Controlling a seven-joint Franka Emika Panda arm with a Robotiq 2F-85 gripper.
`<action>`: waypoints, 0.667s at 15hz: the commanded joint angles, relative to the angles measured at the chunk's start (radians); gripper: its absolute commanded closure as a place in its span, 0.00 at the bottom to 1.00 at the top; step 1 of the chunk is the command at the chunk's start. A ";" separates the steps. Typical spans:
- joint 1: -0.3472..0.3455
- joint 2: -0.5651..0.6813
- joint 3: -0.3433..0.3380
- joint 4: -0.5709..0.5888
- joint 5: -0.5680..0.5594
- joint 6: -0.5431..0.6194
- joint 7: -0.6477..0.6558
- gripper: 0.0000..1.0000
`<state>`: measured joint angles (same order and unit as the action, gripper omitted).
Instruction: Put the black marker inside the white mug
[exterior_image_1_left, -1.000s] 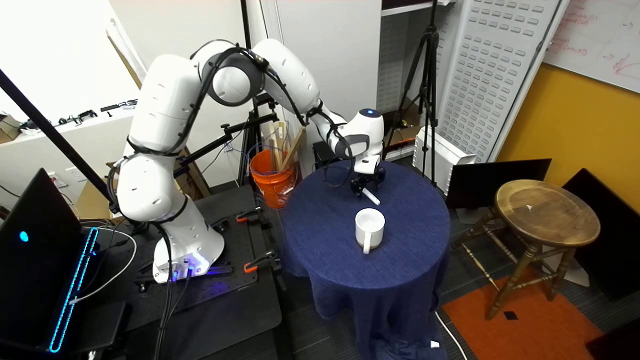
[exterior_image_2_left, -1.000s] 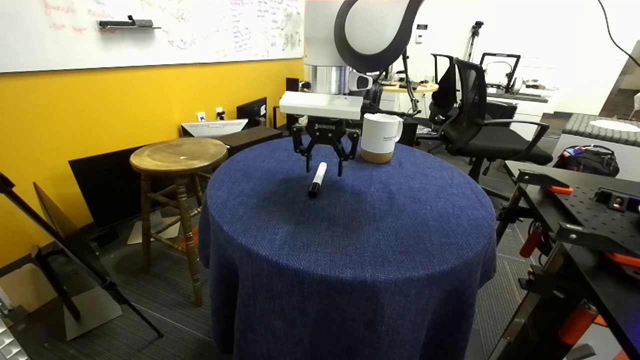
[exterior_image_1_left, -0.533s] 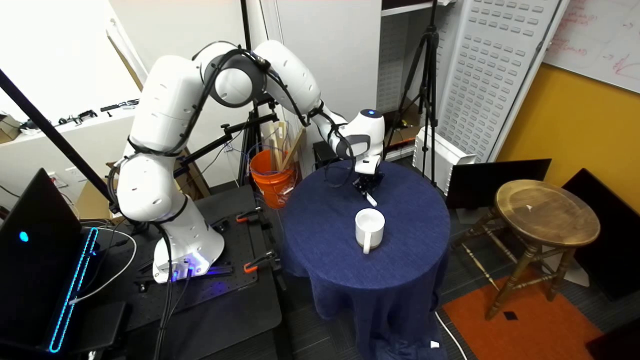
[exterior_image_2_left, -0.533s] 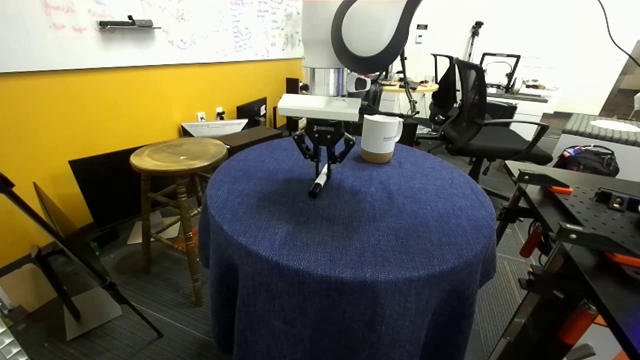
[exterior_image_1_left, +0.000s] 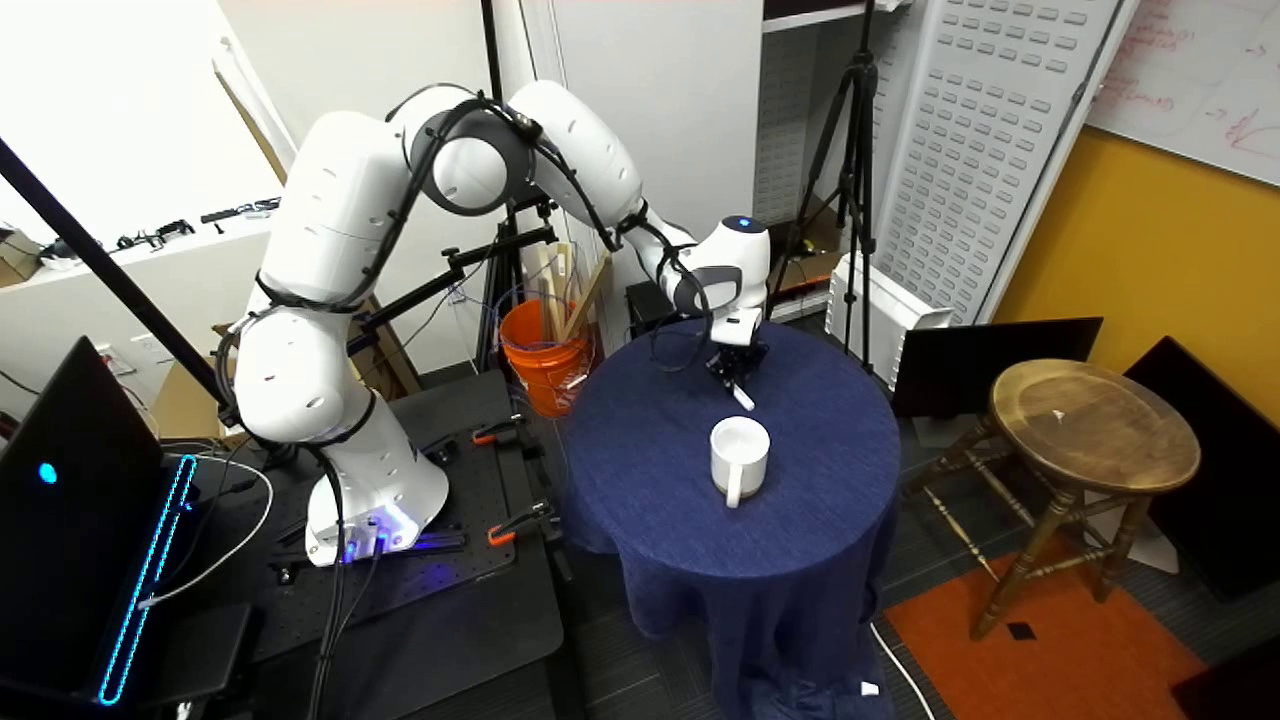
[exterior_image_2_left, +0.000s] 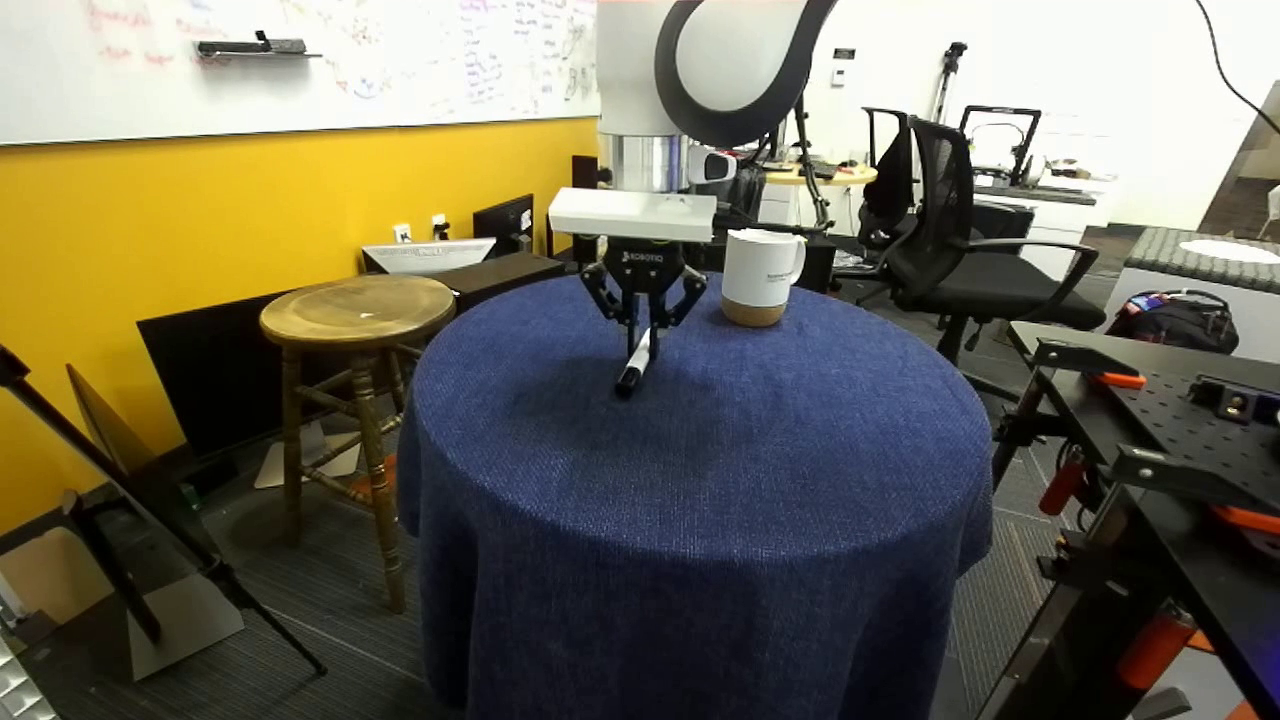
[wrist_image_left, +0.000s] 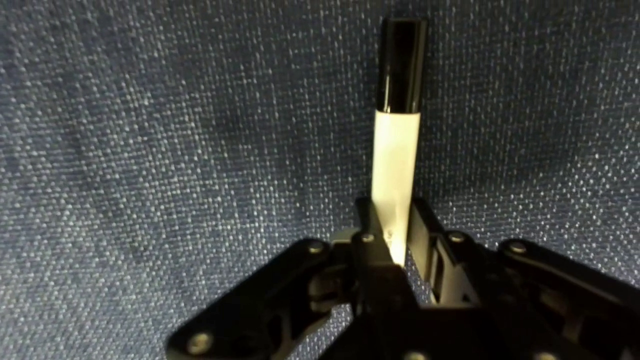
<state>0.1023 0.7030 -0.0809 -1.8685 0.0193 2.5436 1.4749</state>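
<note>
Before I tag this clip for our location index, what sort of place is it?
Probably a robotics lab, perhaps within an office: a robot arm stands on a black bench, with a written-on whiteboard and an office chair also in view.

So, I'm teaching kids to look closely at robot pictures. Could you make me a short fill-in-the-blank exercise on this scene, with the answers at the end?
1. The claw holds the black marker by its ____-coloured part.
2. The white mug has exactly ____ handle.
3. The round draped table is ____ in colour.
4. The bucket near the table is coloured ____.

Missing words: white; one; blue; orange.
</note>
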 joint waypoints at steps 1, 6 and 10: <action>0.044 -0.054 -0.034 -0.019 -0.004 -0.056 0.002 0.95; 0.120 -0.167 -0.099 -0.088 -0.073 -0.080 0.058 0.95; 0.186 -0.282 -0.164 -0.153 -0.222 -0.089 0.178 0.95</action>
<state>0.2344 0.5375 -0.1949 -1.9379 -0.1049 2.4857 1.5586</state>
